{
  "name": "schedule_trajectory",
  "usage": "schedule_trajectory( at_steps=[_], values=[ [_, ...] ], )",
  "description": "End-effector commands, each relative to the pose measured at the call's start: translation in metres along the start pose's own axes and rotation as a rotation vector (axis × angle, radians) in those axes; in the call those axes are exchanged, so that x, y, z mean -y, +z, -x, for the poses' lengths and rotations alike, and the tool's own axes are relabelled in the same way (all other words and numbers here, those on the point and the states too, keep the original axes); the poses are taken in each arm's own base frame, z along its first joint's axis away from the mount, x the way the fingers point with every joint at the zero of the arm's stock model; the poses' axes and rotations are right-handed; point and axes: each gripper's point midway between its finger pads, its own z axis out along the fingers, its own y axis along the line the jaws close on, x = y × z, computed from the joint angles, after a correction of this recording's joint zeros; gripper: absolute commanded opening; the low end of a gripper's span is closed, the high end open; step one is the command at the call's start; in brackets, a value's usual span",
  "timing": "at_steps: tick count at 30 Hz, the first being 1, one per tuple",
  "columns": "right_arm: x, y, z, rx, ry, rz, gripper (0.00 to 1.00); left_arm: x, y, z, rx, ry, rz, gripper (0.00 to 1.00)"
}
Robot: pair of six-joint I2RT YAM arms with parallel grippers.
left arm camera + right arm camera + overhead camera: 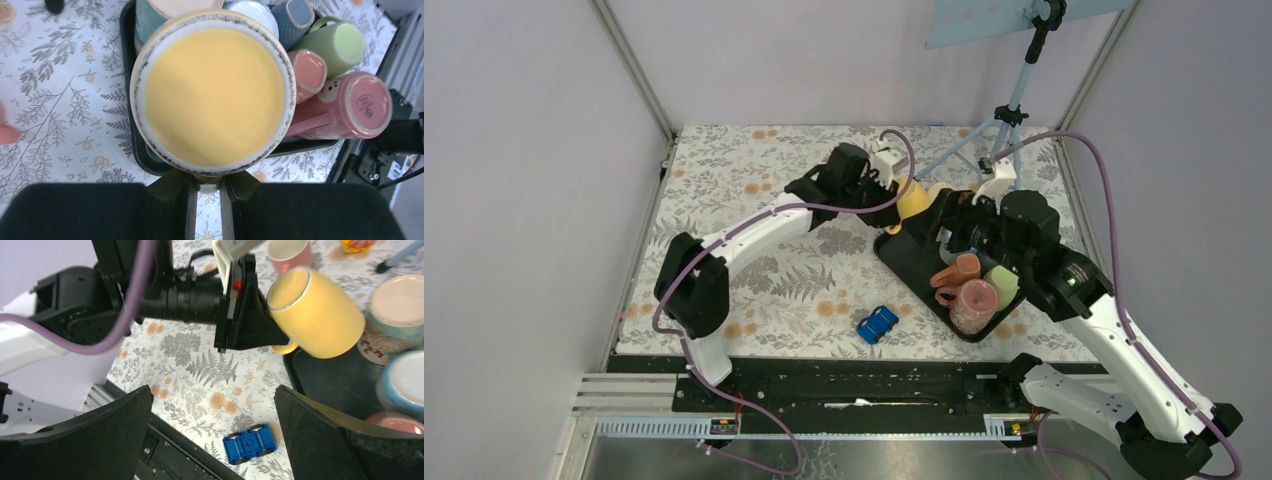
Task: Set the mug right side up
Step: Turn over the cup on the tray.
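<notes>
Top view: the left gripper (892, 198) held the yellow mug (913, 200) in the air over the far left corner of the black tray (904, 256), with the mug lying on its side. The step in hand was judged to be the turn itself, partly done. Bare tablecloth (764, 250) lay left of the tray, with a blue toy car (877, 323) near the front edge and a tripod (1014, 110) at the back. Left wrist view: the mug's base faced the camera. The fingers (187, 200) were clenched on a narrow yellow part below it, apparently the handle. A pink mug (367, 102) and a green mug (340, 42) crowded the tray just beyond. Right wrist view: the right gripper (212, 390) stood spread wide and empty, near the mug but apart from it. The next move was judged to call for more wrist roll until the mouth faced up. A descent would follow onto bare tray or cloth, clear of the tray rim and the floral mug (395, 315).
</notes>
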Motion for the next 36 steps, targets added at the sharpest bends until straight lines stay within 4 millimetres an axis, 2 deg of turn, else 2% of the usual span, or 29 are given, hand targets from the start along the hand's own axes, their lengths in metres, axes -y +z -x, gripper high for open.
schedule_trajectory(
  at_steps=[1,5,8,13,21,29,36],
  values=[
    [-0.033,0.014,-0.004,-0.013,-0.024,0.194,1.0,0.025,-0.053,0.078,0.248,0.045,-0.066,0.0],
    [-0.04,0.029,-0.013,-0.042,-0.006,0.27,1.0,0.021,-0.083,0.101,0.317,0.027,-0.049,0.0],
    [-0.04,0.037,-0.009,-0.038,0.04,0.336,1.0,0.027,-0.107,0.121,0.371,0.02,-0.049,0.0],
    [-0.041,0.04,0.018,0.024,0.118,0.484,1.0,0.046,-0.143,0.149,0.457,0.015,-0.077,0.0],
    [-0.056,0.043,0.034,0.052,0.207,0.658,0.98,0.082,-0.188,0.182,0.569,-0.011,-0.205,0.0],
    [-0.064,0.046,0.048,0.108,0.262,0.742,0.94,0.105,-0.215,0.195,0.618,-0.036,-0.319,0.0],
    [-0.079,0.039,0.069,0.169,0.292,0.854,0.86,0.119,-0.228,0.2,0.645,-0.059,-0.424,0.0]
  ],
)
